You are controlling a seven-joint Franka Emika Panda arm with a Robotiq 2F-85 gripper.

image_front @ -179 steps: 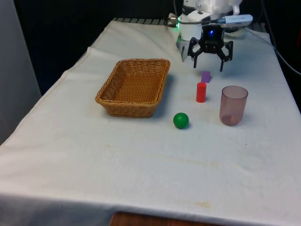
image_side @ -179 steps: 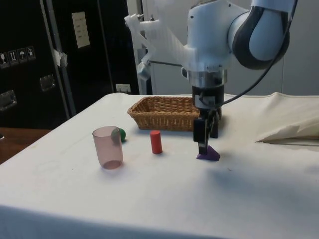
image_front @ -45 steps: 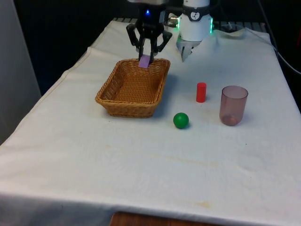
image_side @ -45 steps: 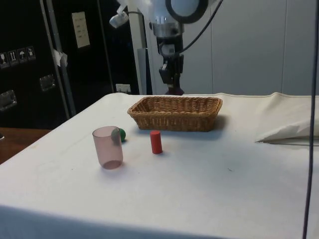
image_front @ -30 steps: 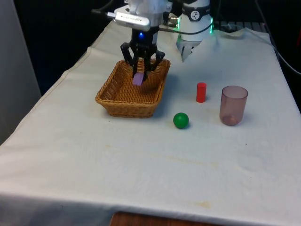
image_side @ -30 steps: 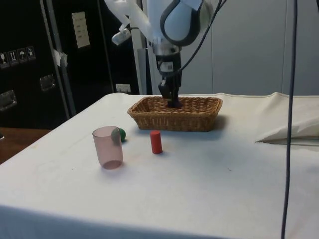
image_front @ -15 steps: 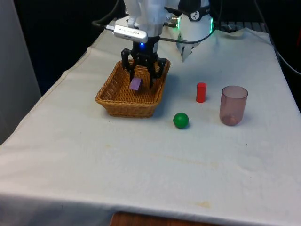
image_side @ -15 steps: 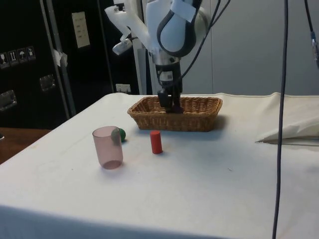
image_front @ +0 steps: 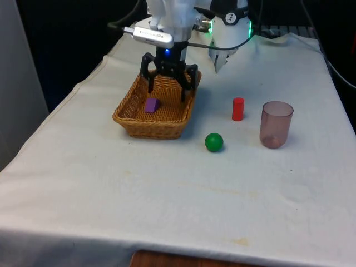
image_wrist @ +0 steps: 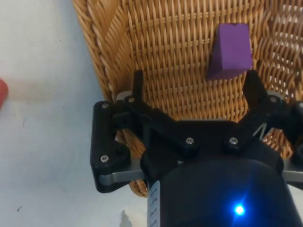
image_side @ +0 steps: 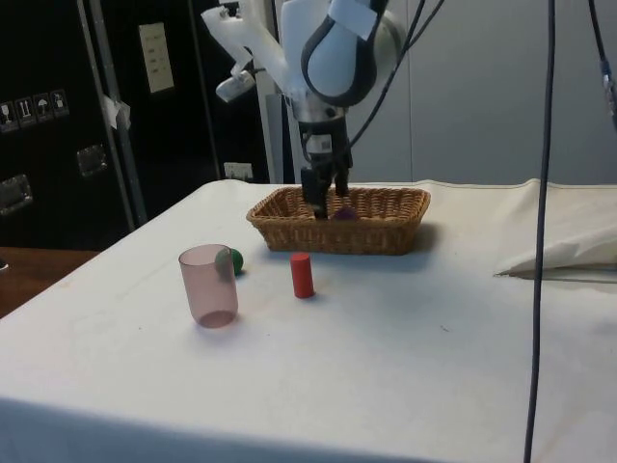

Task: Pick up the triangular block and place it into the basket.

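Half a second back the purple triangular block (image_front: 151,104) hung between the fingers; now it lies loose on the floor of the basket (image_front: 127,118), left of centre in the front view, and the gripper (image_front: 168,90) stands spread wide and empty above it. Judging from this, the block sits just off to the front view's near side of the open fingers, so a straight lift should clear it. Weave under the block shows in the wrist view (image_wrist: 230,45), while in the side view the basket wall (image_side: 289,231) hides most of it.

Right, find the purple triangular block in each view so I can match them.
Front view: purple triangular block on the basket floor, below the gripper.
Side view: block peeking over the rim, beside the gripper.
Wrist view: block on the weave.
Shared landmark: the basket.
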